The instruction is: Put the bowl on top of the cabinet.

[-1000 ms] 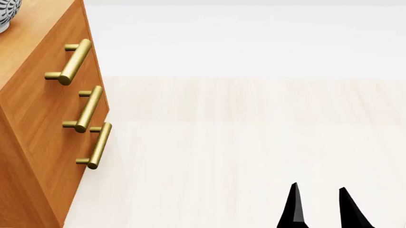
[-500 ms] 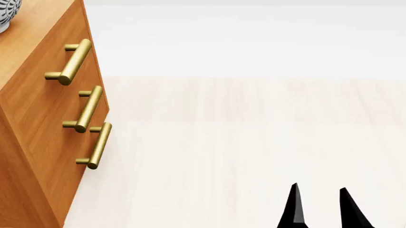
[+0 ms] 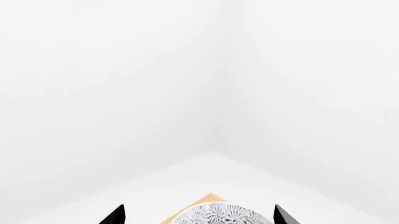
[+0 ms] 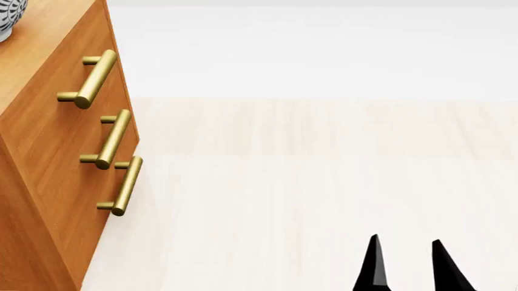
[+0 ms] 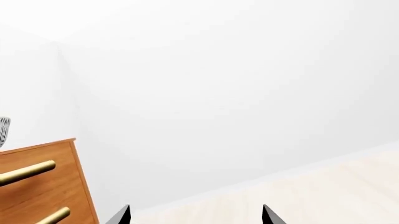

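Observation:
The bowl (image 4: 10,18), white with a dense dark-grey floral pattern, stands on top of the orange-brown cabinet (image 4: 48,151) at the far left of the head view, cut off by the frame edge. In the left wrist view the bowl (image 3: 217,214) rests on a corner of the cabinet top (image 3: 199,201). It lies between the spread tips of my left gripper (image 3: 198,217), which is open and shows a gap to the bowl only on the left side. My right gripper (image 4: 409,264) hangs open and empty over the floor, well to the right of the cabinet (image 5: 37,182).
Three brass bar handles (image 4: 89,79) stick out from the drawer fronts toward the open floor. Pale wood floor (image 4: 307,182) runs to a white wall (image 4: 324,48) behind. A sliver of the bowl (image 5: 3,130) shows in the right wrist view.

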